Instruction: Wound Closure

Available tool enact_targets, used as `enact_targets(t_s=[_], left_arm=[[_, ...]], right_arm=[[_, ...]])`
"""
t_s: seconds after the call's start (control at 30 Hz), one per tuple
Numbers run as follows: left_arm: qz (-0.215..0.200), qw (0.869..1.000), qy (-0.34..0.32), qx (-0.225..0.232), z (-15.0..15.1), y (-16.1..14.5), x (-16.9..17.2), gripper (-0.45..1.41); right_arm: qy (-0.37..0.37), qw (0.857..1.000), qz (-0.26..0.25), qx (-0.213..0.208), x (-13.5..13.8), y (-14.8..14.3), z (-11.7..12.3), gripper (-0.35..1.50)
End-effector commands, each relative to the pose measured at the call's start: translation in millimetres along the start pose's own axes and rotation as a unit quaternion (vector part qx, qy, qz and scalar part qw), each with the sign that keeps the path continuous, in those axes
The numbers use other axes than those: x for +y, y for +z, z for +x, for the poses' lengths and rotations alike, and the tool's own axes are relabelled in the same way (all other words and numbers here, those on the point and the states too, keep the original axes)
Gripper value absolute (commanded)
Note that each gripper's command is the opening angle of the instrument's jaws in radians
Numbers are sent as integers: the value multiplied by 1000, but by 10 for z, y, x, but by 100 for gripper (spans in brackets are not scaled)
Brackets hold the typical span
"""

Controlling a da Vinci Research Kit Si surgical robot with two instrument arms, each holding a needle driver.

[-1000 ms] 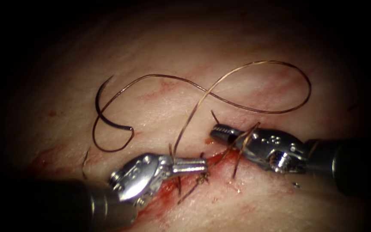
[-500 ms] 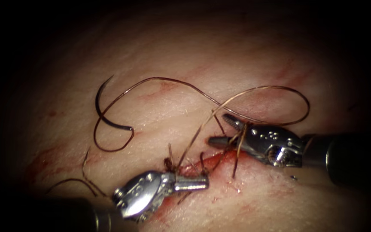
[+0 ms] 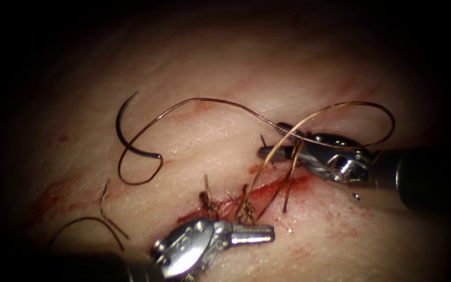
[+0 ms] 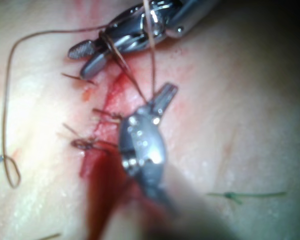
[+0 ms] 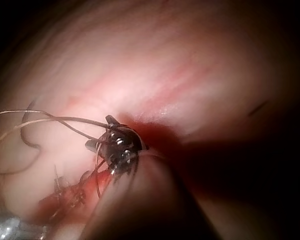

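Needle (image 3: 126, 137): lying free on the tissue (image 3: 210, 78), far left of the cut (image 3: 267, 190), held by neither tool, not in the tissue.

Left tool (image 3: 257, 234): near the cut's left part; jaws pressed together, apparently pinching the thread (image 3: 225, 103) where a strand rises from them toward the right tool. In the last second it has drawn back toward the near side.

Knots and cut ends (image 3: 207, 196): clustered along the cut.

Right tool (image 3: 275, 141): far right of the cut; jaws spread, thread looped around them.

Handling, as a judgement: loop kept on the jaws, tension even, strand clear of the knots.
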Motion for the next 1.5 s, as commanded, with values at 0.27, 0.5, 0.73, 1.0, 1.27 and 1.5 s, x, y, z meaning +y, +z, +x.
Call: enact_targets(t_s=[0.27, 0.5, 0.73, 1.0, 1.27, 1.5], left_arm=[[-3, 1000, -3, 0, -6, 6, 3, -45], [-4, 1000, -4, 1, -5, 10, 5, -45], [-5, 1000, -4, 1, -5, 9, 5, -45], [-7, 1000, -4, 0, -4, 5, 6, -45], [-7, 1000, -5, 0, -4, 5, 6, -45], [-7, 1000, -5, 0, -3, 4, 5, -45]], right_arm=[[57, 993, 80, -70, -3, 22, -38, 133], [89, 987, 98, -96, -3, 30, -58, 131], [104, 984, 113, -93, -4, 52, -53, 131], [130, 978, 147, -77, -9, 67, -48, 125], [142, 975, 156, -68, -7, 65, -49, 103], [140, 975, 158, -70, -3, 60, -52, 78]])
